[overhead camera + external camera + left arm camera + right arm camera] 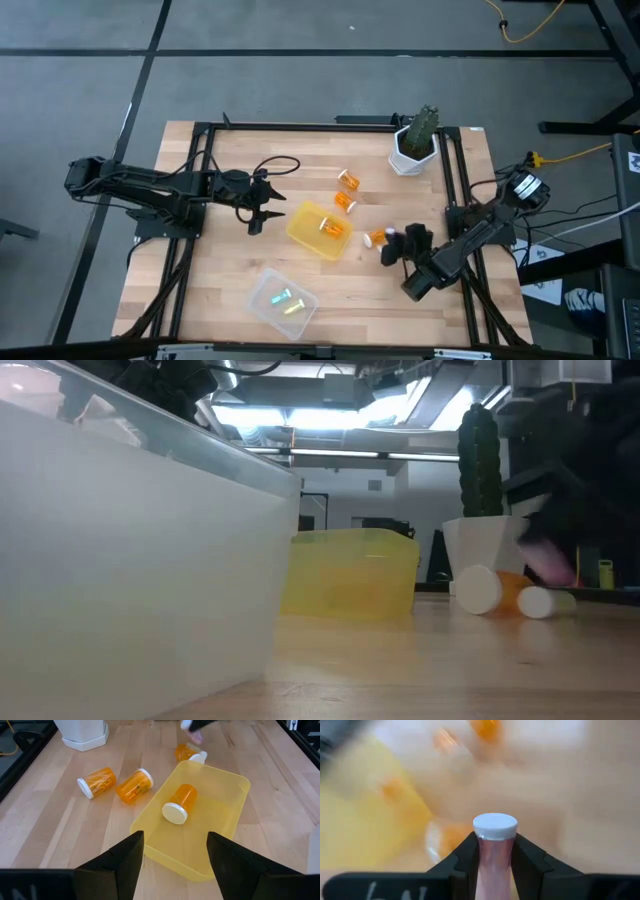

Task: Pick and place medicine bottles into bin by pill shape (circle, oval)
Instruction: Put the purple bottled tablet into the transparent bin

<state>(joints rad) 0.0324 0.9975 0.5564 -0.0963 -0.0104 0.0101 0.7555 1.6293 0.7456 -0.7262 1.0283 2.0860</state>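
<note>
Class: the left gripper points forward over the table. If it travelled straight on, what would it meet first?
Probably the yellow bin: the open left gripper points at its near rim, with an orange bottle lying inside just beyond. Height over the rim is unclear.

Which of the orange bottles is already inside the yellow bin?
The orange bottle with the white cap, lying on its side in the yellow bin. The three other orange bottles lie outside on the table.
</note>
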